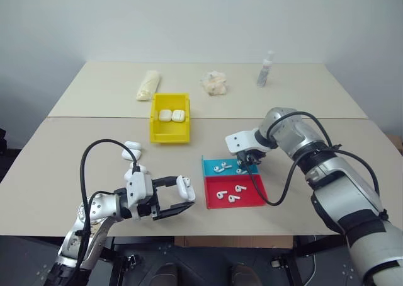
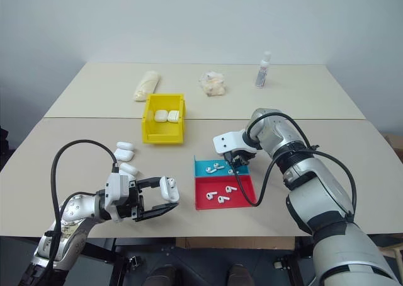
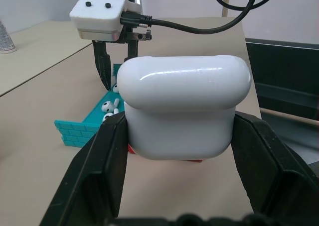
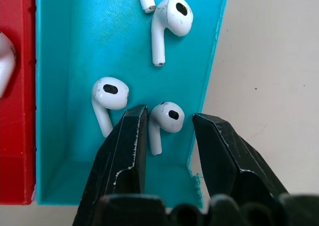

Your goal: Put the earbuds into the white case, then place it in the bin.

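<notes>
My left gripper [image 1: 181, 196] is shut on a white case [image 3: 184, 96] and holds it level above the table, left of the trays. Over the blue tray [image 1: 210, 163] my right gripper [image 4: 169, 114] points steeply down, open, with one earbud [image 4: 167, 117] lying between its fingers. That earbud's stem is against one finger [image 4: 130, 136] and a small gap shows at the other. More earbuds [image 4: 169, 17] lie in the blue tray, and three are in the red tray [image 1: 252, 201]. The yellow bin [image 1: 170, 135] stands behind with two closed cases [image 1: 171, 115] inside.
Several spare white cases [image 1: 131, 148] lie on the table left of the trays. At the far side are a wrapped packet [image 1: 148, 84], a crumpled plastic bag [image 1: 214, 83] and a small bottle [image 1: 264, 70]. A seam between two tabletops runs behind the bin.
</notes>
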